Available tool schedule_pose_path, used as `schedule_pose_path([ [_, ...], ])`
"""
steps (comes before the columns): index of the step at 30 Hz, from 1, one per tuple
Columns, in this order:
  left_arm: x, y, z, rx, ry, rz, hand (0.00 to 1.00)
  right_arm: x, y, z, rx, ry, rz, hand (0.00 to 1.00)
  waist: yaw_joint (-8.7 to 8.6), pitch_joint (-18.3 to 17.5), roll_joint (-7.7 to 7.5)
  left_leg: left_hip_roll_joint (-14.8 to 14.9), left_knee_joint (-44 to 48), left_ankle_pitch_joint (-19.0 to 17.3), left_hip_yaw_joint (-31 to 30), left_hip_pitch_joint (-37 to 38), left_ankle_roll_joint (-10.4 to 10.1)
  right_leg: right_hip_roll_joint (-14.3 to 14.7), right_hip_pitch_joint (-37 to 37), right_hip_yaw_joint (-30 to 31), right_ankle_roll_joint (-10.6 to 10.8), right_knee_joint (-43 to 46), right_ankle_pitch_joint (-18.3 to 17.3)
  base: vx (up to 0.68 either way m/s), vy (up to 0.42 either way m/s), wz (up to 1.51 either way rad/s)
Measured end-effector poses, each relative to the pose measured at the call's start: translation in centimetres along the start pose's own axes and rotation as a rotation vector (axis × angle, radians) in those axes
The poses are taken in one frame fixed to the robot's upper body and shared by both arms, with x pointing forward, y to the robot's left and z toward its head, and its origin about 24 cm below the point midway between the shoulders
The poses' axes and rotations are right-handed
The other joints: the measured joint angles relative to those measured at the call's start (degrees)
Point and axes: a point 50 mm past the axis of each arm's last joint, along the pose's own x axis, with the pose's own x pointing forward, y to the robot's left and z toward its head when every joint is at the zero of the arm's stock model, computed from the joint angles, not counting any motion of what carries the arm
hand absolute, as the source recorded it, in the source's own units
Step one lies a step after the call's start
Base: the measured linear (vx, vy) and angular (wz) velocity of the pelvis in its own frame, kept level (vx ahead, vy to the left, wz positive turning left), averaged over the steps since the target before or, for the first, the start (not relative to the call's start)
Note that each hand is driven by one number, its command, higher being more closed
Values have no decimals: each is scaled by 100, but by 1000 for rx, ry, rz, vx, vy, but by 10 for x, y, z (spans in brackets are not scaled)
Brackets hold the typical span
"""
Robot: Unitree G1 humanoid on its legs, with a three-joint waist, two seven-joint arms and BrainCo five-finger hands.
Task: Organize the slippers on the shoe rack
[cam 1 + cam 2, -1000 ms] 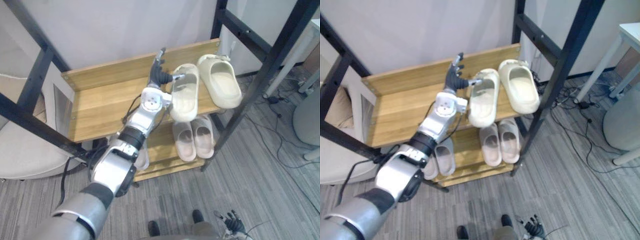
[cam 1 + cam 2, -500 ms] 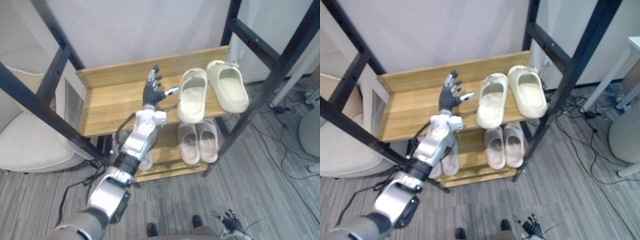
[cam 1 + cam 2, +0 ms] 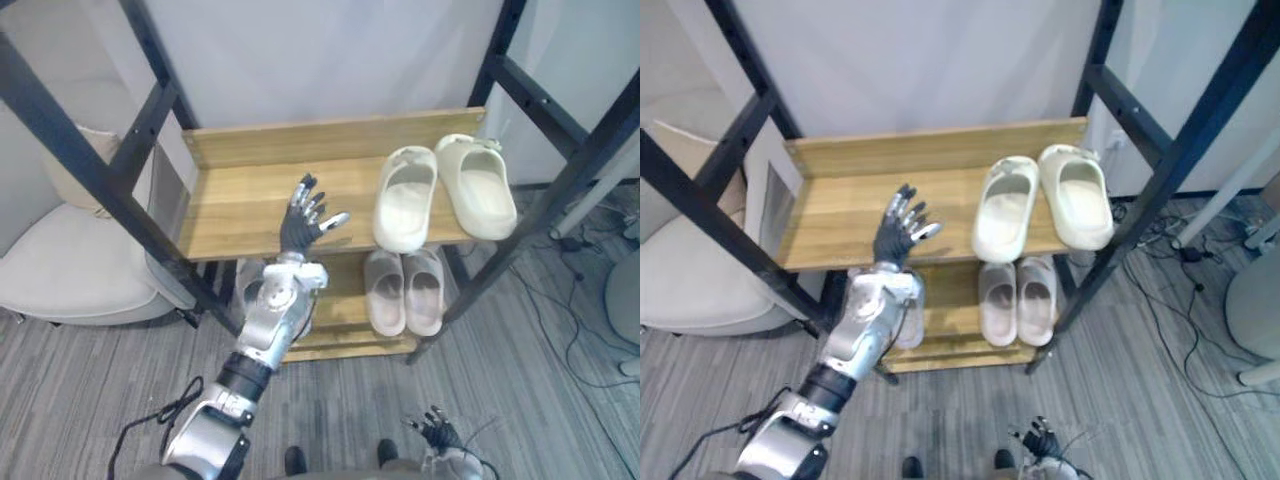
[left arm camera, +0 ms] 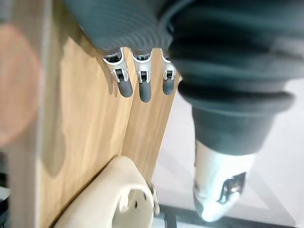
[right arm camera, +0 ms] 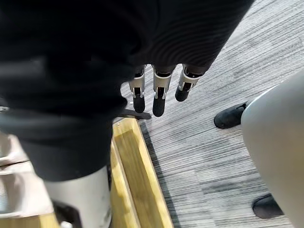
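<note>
seems nearly done: cream slippers [image 3: 405,198] side by side at the right end of the upper shelf [image 3: 240,205], a pinkish pair [image 3: 385,292] beneath on the lower shelf [image 3: 345,335]. left hand [image 3: 303,218] spread open above bare wood, holding nothing; right hand [image 3: 436,434] hanging low, relaxed, empty.

On the lower shelf [image 3: 340,338] a grey slipper [image 3: 908,325] lies mostly hidden behind the left arm [image 3: 262,335]; whether a partner lies beside it cannot be told. The upper shelf [image 3: 230,235] covers the far ends of the pale pink pair [image 3: 405,295]. The right hand [image 3: 436,436] is tiny at the bottom edge. In the left wrist view a cream slipper [image 4: 109,199] is cut off, and a reddish blur [image 4: 16,85] cannot be identified. The beige chair [image 3: 70,270] runs off the side.
</note>
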Motion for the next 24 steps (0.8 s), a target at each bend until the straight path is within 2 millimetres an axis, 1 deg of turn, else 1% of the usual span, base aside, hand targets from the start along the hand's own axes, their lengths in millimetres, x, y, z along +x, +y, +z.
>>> schedule_pose_path([
  [2,-2,-2,-2,-4,8,-10,0,0,1,-1,-1,4,1,0,2,-2,-21,1,0,9,-22,23,-5,6,61,-62,-1,-3,-1,-4,-27,11],
  [4,-9,-6,-5,-18,15,-38,0,1,2,-1,-6,9,5,0,12,6,-50,3,0,11,-41,63,-9,11,111,-93,-1,-3,-2,-30,-22,6],
  [6,-14,-12,-9,-22,31,-75,0,1,2,-3,-14,21,6,0,30,-11,-77,2,-1,18,-85,75,-6,10,123,-129,-5,-4,-8,-56,-26,12],
  [7,-18,-19,-13,-23,44,-110,0,1,3,-3,-16,23,8,0,54,-9,-100,17,-2,25,-140,72,-5,10,128,-183,-9,-5,-12,-65,-27,12],
  [12,-26,-34,-22,-28,82,-192,0,1,5,-3,-31,23,18,0,94,-30,-143,23,-3,32,-162,69,-7,12,133,-208,-11,-7,-13,-48,-18,4],
  [14,-31,-40,-28,-30,110,-227,0,1,7,-3,-33,23,22,0,95,-47,-170,22,-3,33,-165,69,-7,13,132,-210,-11,-12,-14,0,0,0],
  [16,-37,-46,-40,-21,168,-253,0,1,7,-4,-35,26,23,0,95,-65,-201,14,-3,32,-175,65,-7,14,132,-219,-16,-14,-20,0,0,0],
  [20,-41,-50,-47,-13,199,-275,0,1,8,-6,-24,40,22,0,92,-92,-240,-2,-3,39,-195,62,-12,16,135,-236,-15,-6,-29,2,-5,1],
  [21,-44,-51,-54,-3,227,-279,0,1,9,-7,-29,45,21,0,84,-95,-248,-7,-3,44,-219,57,-13,14,137,-251,-13,-5,-32,3,-19,5],
  [24,-44,-55,-56,5,237,-291,0,2,9,-7,-29,50,14,0,78,-98,-255,-14,-3,49,-247,50,-10,12,147,-278,-9,-5,-35,-6,-15,6],
])
